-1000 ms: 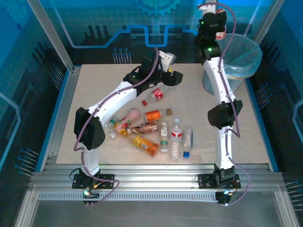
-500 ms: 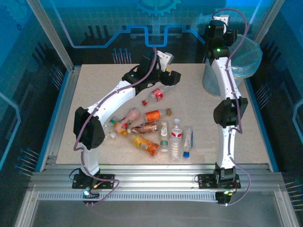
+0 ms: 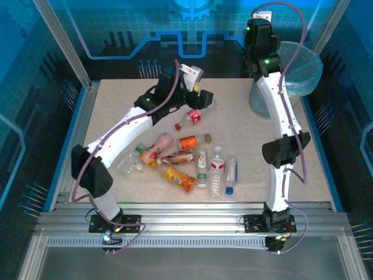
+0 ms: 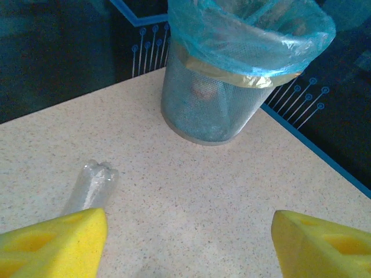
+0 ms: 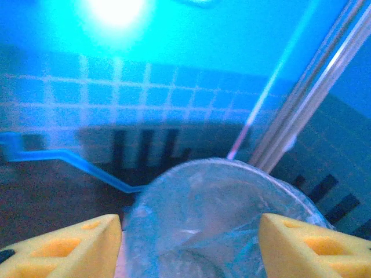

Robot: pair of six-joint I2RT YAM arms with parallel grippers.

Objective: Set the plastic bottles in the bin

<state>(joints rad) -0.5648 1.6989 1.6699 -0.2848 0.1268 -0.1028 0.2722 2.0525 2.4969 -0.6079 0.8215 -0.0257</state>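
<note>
Several plastic bottles lie in a loose heap at the middle of the table, among them a pink one and an orange one. A red-labelled bottle lies apart, further back. My left gripper hovers just past its clear base, open, with bare tabletop between the yellow fingers. The bin, with its blue bag, stands at the back right. My right gripper is raised beside the bin's mouth, open and holding nothing.
The right arm rises steeply in front of the bin. Metal frame posts and blue panels close the table's back and sides. Bare tabletop lies between the left gripper and the bin.
My right gripper has opened at the bin, and the red-and-white bottle it held is gone from it. The left arm has drawn slightly left and toward the front.
</note>
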